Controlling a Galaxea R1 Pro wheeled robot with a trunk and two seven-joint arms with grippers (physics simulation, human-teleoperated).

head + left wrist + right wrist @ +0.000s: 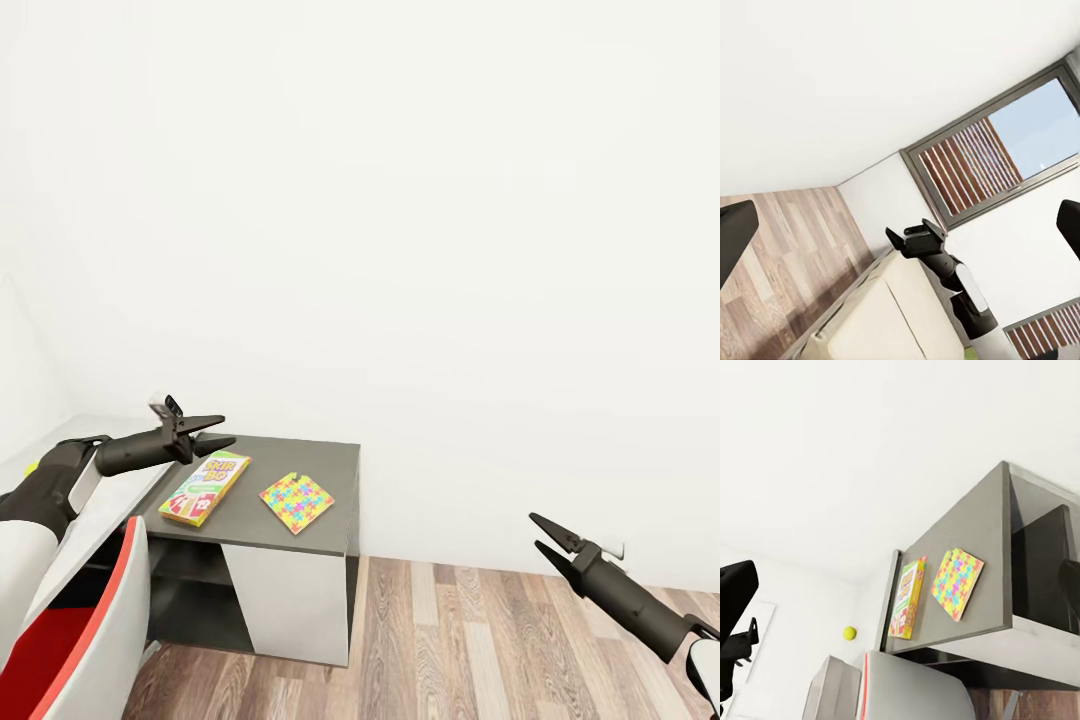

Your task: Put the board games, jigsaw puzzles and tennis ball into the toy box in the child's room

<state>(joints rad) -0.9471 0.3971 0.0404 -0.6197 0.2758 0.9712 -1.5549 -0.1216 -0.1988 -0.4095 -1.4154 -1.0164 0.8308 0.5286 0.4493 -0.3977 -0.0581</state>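
A yellow-green board game with red marks lies flat on the dark grey cabinet top of the table. Beside it lies a multicoloured jigsaw puzzle. Both also show in the right wrist view, the board game next to the jigsaw puzzle. A tennis ball rests further along the pale desk. My left gripper hovers open just above the game's far end, holding nothing. My right gripper hangs open over the floor, well right of the cabinet. The toy box shows partly in the right wrist view.
A red and white chair stands at the desk, close under my left arm. Wood-plank floor stretches right of the cabinet. In the left wrist view a beige bed lies below a dark-framed window. A white wall backs the cabinet.
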